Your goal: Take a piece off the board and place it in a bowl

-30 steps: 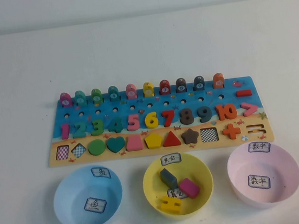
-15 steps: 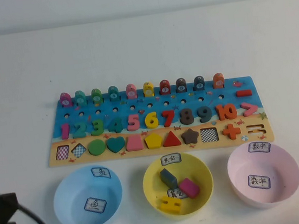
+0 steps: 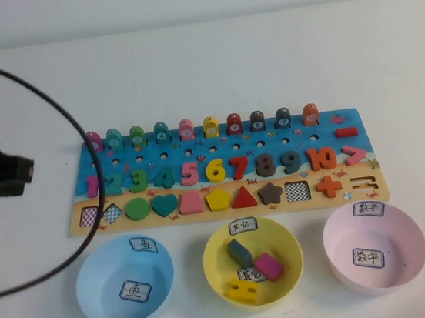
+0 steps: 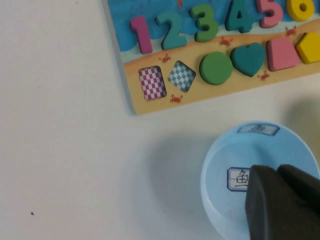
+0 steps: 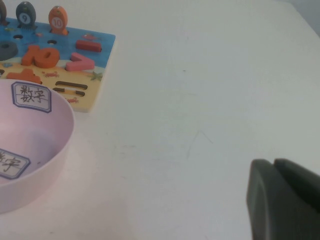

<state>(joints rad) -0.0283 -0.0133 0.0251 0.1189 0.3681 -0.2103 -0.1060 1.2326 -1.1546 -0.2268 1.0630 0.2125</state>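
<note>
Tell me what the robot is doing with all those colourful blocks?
It has only just started. The left gripper hangs left of the board, fingers together, holding nothing. The magenta arch piece stands untouched at the far left end of the board's back row. The right gripper waits over bare table right of the pink bowl, also shut.

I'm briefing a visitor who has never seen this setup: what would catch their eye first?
The long blue and sandy wooden puzzle board, crowded with coloured numbers and shapes, fills the table's middle. Three round plastic bowls sit before it: light blue bowl, yellow bowl, pink bowl. The left pincer hangs left of the board; the right pincer hovers over bare table.
</note>
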